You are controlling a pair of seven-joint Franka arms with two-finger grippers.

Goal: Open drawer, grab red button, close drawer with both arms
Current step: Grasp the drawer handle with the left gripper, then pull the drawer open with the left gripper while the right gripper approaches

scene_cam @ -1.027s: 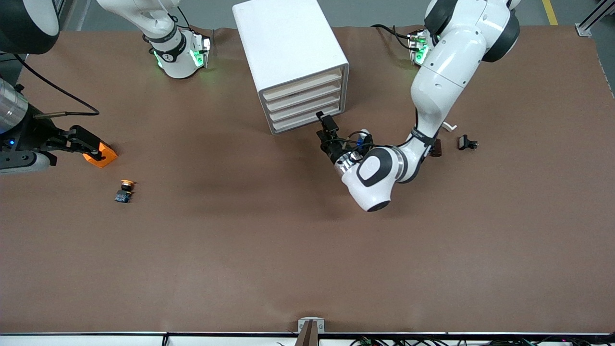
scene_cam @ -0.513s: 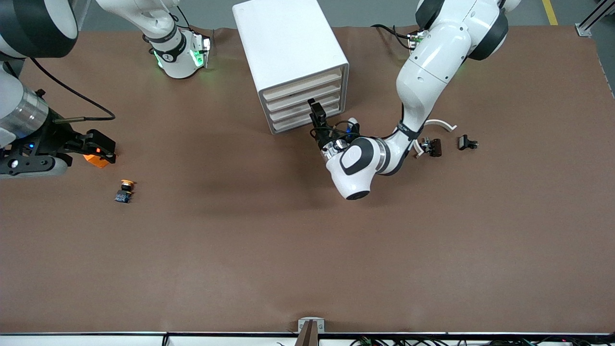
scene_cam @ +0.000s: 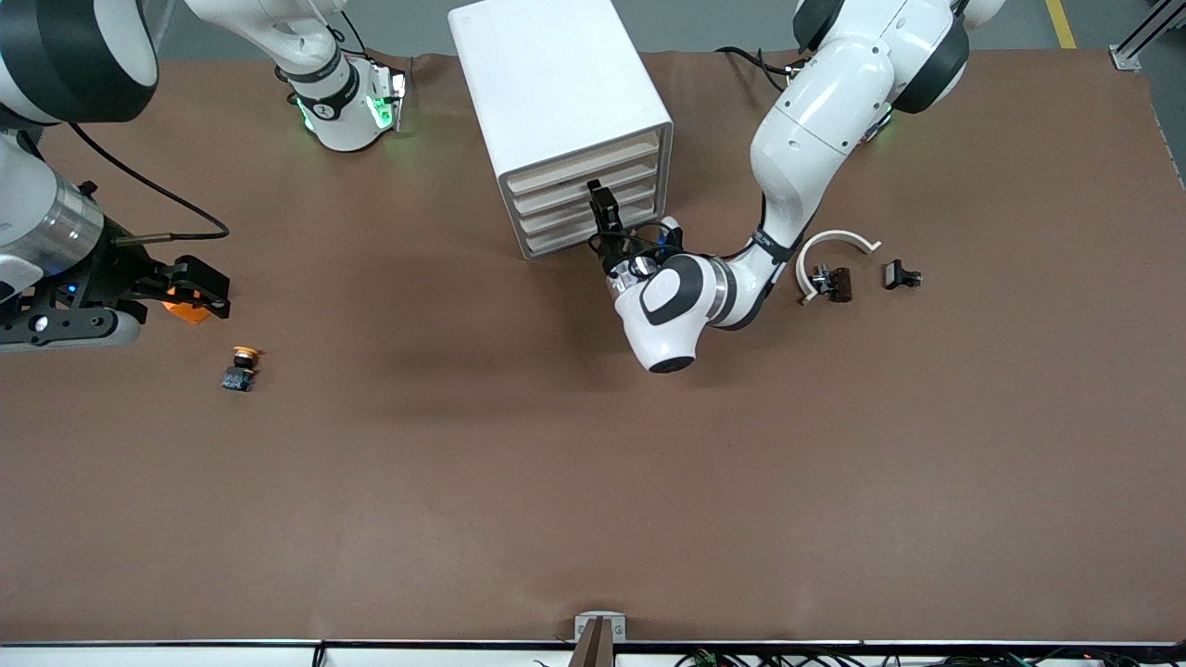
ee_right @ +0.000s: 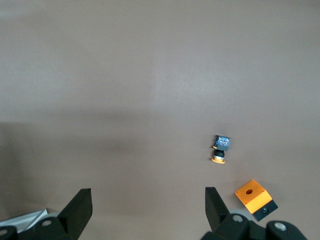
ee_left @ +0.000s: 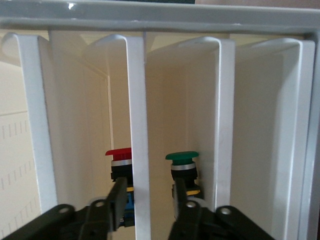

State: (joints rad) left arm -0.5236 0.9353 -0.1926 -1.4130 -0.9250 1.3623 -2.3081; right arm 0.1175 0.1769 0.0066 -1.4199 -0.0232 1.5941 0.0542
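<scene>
The white cabinet [scene_cam: 556,83] stands near the robots' bases, its four drawer fronts all pushed in. My left gripper [scene_cam: 604,215] is at those fronts. In the left wrist view the left gripper [ee_left: 148,187] is open, and its two fingers straddle the front lip of one middle drawer [ee_left: 137,125] with a gap on one side. The red-capped button [ee_left: 119,152] stands inside, partly hidden by that lip. My right gripper [scene_cam: 208,289] hangs open over the table at the right arm's end, and nothing is between the right gripper's [ee_right: 148,197] fingers.
A green-capped button [ee_left: 182,157] sits in the adjoining drawer. An orange cube [scene_cam: 190,310] lies partly under the right gripper, with a yellow-capped button [scene_cam: 243,366] nearer the front camera. A white curved piece [scene_cam: 834,243] and two small black parts [scene_cam: 901,275] lie toward the left arm's end.
The left arm has swung its gripper up to the drawer fronts, and its fingers have narrowed around a drawer lip. The right gripper has shifted slightly, covering more of the orange cube.
</scene>
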